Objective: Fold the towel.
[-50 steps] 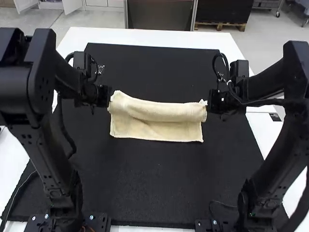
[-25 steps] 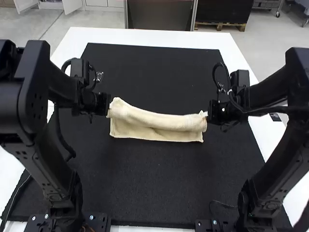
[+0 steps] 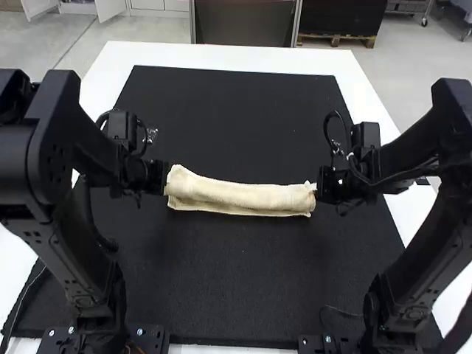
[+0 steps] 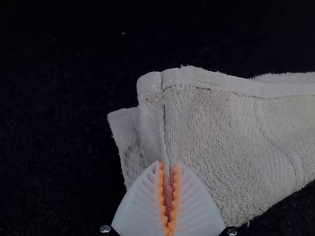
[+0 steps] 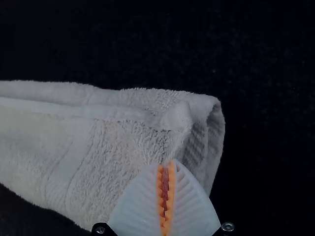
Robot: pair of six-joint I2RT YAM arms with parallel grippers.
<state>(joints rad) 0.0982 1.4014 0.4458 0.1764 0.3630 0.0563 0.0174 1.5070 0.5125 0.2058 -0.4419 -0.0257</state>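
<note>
- Stretching crosswise over the middle of the flat black mat, the cream towel is folded into a long, soft strip, nubby terry beside smoother woven bands.
- The left gripper is closed on its left end, cloth pinched between ribbed white fingers with toothed orange pads.
- The right gripper pinches the right end likewise.
- The left arm and right arm bend inward, grippers facing each other.
</note>
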